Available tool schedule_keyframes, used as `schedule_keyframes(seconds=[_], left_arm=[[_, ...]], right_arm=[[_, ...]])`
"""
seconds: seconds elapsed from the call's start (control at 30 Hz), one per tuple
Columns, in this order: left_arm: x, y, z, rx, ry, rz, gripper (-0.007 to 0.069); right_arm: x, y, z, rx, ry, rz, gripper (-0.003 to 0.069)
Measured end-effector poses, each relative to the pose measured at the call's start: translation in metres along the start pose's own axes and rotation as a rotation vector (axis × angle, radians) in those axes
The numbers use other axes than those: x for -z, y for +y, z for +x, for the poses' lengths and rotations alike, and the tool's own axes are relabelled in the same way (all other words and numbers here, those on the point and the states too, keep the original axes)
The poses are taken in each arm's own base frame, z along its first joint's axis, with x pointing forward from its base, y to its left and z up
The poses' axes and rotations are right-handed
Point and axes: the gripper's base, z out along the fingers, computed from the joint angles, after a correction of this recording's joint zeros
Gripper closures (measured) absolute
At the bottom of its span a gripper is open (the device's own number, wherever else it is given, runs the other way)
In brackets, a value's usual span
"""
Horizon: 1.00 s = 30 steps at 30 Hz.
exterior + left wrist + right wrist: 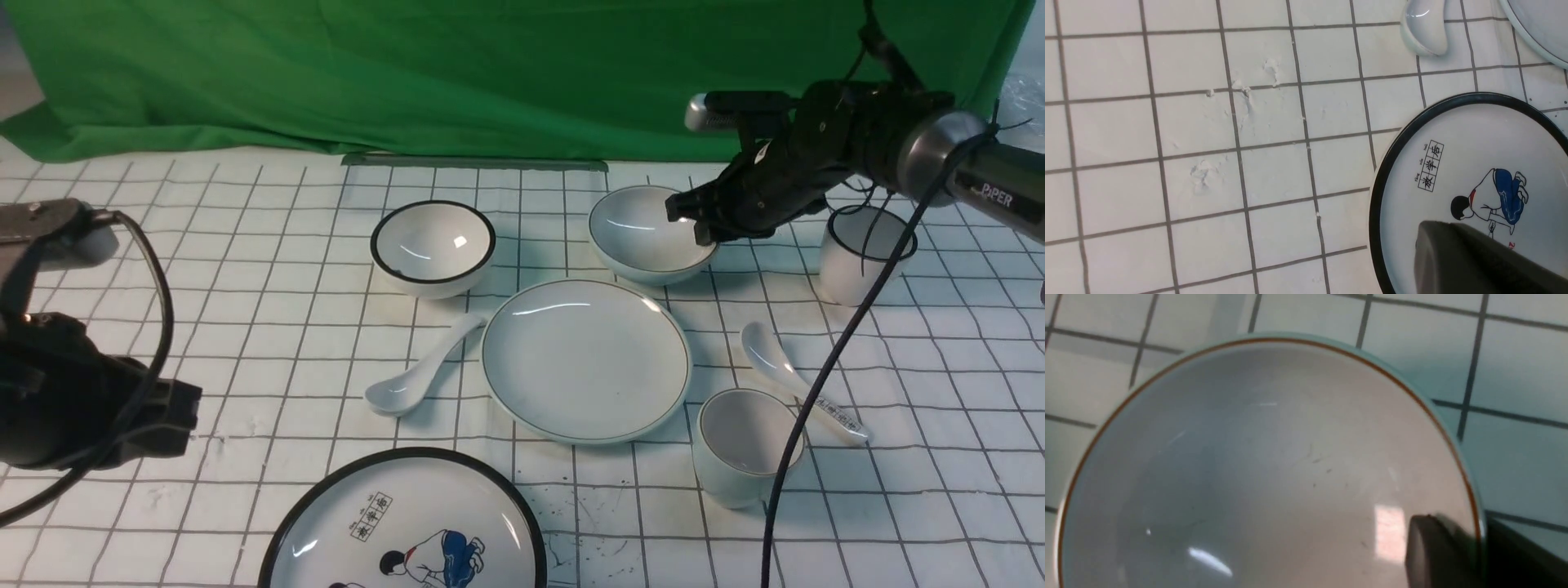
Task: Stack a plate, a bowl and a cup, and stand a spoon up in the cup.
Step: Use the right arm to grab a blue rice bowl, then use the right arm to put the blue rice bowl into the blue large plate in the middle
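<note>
The pale bluish bowl [641,233] [1269,465] sits at the back, right of centre. My right gripper [700,224] [1478,535] is at its right rim, one finger inside and one outside, closing on it. The plain plate [584,359] [1543,32] lies in the middle. In front of it to the right stands the thin-rimmed cup [747,445]. Left of the plate lies the plain white spoon [420,367] [1423,28]. My left gripper [184,416] [1423,245] hangs shut and empty at the near left, over the edge of the cartoon plate [1453,134].
A black-rimmed bowl [433,245] stands back left, and a black-rimmed cup [861,253] back right, just behind my right arm. A spoon with printed characters [796,380] lies right of the plate. The cartoon plate [404,531] is at the front edge. A green curtain closes the back.
</note>
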Motion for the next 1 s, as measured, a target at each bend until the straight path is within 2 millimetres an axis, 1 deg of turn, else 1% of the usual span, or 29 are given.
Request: schedule_keyframes(seconds=[0.03,0.13,0.2,0.27,0.3,0.33,0.37,0.4,0.43,0.47,0.5,0.53,0.57,0.6,0.63,0.67,0.7,0.73,0.77,0.83,1.0], left_arm=[[0.000,0.000,0.000,0.000,-0.001,0.000,0.0619],[0.000,0.000,0.000,-0.006,-0.004,-0.001,0.0619],[0.000,0.000,-0.001,-0.008,-0.012,-0.003,0.0619],[0.000,0.001,-0.002,-0.008,-0.021,-0.006,0.0619],[0.000,0.001,-0.002,-0.008,-0.021,-0.006,0.0619],[0.000,0.001,-0.002,-0.008,-0.024,-0.007,0.0619],[0.000,0.001,-0.002,-0.008,-0.025,-0.007,0.0619],[0.000,0.001,-0.003,-0.008,-0.031,-0.008,0.0619],[0.000,0.001,-0.003,-0.009,-0.036,-0.010,0.0619],[0.000,0.001,-0.003,-0.009,-0.040,-0.011,0.0619],[0.001,0.001,-0.004,-0.009,-0.042,-0.011,0.0619],[0.001,0.001,-0.004,-0.009,-0.047,-0.013,0.0619],[0.001,0.001,-0.004,-0.009,-0.050,-0.013,0.0619],[0.001,0.001,-0.005,-0.009,-0.055,-0.015,0.0619],[0.001,0.001,-0.005,-0.009,-0.062,-0.017,0.0619],[0.001,0.001,-0.005,-0.009,-0.062,-0.017,0.0619],[0.001,0.002,-0.006,-0.010,-0.065,-0.019,0.0619],[0.001,0.002,-0.006,-0.010,-0.066,-0.019,0.0619],[0.001,0.002,-0.006,-0.010,-0.067,-0.020,0.0619],[0.001,0.002,-0.006,-0.010,-0.067,-0.020,0.0619],[0.001,0.002,-0.006,-0.010,-0.067,-0.020,0.0619]], right_arm=[[0.007,0.002,-0.004,0.003,-0.012,-0.006,0.0581],[0.032,0.006,-0.014,0.039,-0.015,-0.007,0.0580],[0.061,0.010,-0.025,0.055,-0.039,-0.014,0.0580],[0.097,0.016,-0.035,0.066,-0.075,-0.022,0.0580],[0.097,0.016,-0.035,0.067,-0.075,-0.022,0.0580],[0.126,0.023,-0.039,0.078,-0.084,-0.033,0.0580],[0.132,0.024,-0.039,0.080,-0.082,-0.038,0.0580],[0.153,0.033,-0.036,0.108,-0.048,-0.059,0.0580],[0.159,0.039,-0.032,0.129,-0.022,-0.068,0.0580],[0.159,0.044,-0.028,0.146,0.004,-0.079,0.0580],[0.159,0.046,-0.027,0.147,0.011,-0.082,0.0580],[0.148,0.056,-0.014,0.173,0.078,-0.106,0.0580],[0.146,0.058,-0.012,0.175,0.086,-0.109,0.0580],[0.137,0.062,-0.004,0.186,0.119,-0.115,0.0580],[0.119,0.070,0.013,0.205,0.178,-0.124,0.0580],[0.115,0.072,0.018,0.210,0.193,-0.126,0.0580],[0.101,0.076,0.031,0.214,0.226,-0.129,0.0580],[0.096,0.079,0.036,0.214,0.225,-0.130,0.0580],[0.087,0.080,0.045,0.211,0.228,-0.128,0.0580],[0.078,0.082,0.050,0.198,0.192,-0.129,0.0580],[0.069,0.083,0.051,0.180,0.153,-0.131,0.0580]])
